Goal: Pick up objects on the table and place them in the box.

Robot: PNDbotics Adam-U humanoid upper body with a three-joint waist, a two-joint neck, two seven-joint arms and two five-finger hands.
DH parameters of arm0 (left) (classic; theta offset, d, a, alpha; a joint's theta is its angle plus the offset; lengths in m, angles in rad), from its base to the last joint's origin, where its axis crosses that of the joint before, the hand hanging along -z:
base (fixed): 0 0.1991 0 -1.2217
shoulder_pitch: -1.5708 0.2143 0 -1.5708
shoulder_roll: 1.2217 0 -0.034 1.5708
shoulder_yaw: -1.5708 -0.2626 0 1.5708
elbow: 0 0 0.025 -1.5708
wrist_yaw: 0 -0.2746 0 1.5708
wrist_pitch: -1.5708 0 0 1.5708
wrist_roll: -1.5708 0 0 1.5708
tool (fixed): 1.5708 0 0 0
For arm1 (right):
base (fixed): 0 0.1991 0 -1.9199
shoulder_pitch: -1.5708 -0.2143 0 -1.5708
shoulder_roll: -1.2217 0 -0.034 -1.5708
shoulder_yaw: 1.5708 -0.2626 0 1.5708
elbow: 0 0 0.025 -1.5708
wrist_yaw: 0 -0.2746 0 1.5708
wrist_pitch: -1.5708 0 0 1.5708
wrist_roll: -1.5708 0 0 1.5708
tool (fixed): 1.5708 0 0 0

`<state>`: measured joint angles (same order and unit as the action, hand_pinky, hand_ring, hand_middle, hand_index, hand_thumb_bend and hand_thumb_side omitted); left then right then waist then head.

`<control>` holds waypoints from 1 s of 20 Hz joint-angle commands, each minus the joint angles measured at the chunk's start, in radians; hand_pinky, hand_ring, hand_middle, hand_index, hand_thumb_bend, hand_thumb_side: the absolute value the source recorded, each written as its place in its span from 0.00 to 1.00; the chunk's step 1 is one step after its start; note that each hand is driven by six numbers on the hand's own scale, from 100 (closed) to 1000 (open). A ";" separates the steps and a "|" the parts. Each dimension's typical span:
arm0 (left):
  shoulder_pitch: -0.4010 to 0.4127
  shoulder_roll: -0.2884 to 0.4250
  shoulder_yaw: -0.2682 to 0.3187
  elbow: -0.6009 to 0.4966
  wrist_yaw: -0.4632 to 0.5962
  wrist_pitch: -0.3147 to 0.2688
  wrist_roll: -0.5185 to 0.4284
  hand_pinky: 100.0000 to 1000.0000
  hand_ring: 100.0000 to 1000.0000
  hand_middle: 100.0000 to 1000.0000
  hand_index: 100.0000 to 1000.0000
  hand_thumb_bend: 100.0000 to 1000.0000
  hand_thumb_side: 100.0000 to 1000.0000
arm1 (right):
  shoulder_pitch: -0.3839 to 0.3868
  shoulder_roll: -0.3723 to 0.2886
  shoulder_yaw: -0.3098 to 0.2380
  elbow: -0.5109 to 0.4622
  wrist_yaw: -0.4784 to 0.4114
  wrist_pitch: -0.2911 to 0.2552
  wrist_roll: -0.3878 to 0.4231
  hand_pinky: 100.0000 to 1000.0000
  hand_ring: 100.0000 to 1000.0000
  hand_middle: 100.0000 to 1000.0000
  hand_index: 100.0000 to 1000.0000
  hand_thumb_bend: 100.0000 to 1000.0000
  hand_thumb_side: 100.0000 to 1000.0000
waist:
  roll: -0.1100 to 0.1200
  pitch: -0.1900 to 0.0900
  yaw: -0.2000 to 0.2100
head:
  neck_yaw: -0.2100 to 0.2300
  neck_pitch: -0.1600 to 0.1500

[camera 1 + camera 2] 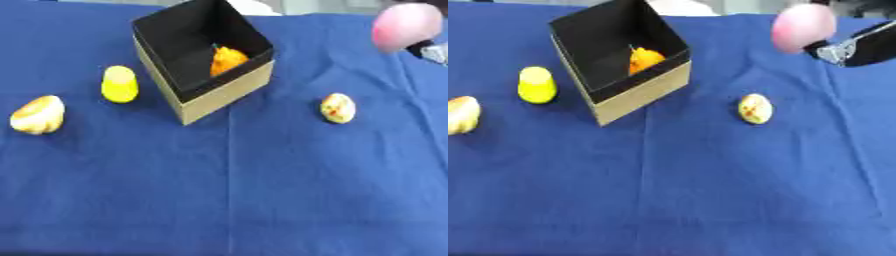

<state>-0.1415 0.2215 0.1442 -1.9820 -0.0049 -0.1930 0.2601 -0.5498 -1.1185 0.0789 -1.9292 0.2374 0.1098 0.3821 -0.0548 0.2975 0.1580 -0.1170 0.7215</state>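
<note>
One pink object (803,27), against right hand (859,47)

Box (223,95) sits on the blue cloth, turned cornerwise: tan cardboard outside, black inside, open top, upright. Inside it there's an orange thing (227,61) w/ a bit of green on top, resting near the front right wall. Just left of the box stands a yellow rounded thing (119,84), upright, not touching it. Further left of the box, a pale cream/tan lump (38,115) lies on the cloth. Right of the box, well apart, a small egg-shaped cream piece w/ red-orange flecks (338,108). Up right of the box, a blurry pink round object (803,27) is off the cloth, in the air.
</note>
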 commanded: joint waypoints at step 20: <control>-0.028 0.031 -0.027 -0.018 0.027 -0.003 -0.036 0.75 0.54 0.51 0.76 0.04 0.52 | -0.485 0.410 0.281 0.437 0.199 -0.015 0.167 0.78 0.71 0.50 0.58 0.20 0.00 | -0.018 -0.010 0.093 | -0.102 0.001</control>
<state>-0.1593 0.2300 0.1153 -1.9820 0.0171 -0.1943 0.2284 -1.0116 -0.7030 0.3617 -1.5060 0.4162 0.1049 0.5449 -0.0777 0.3048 0.2511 -0.2150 0.7291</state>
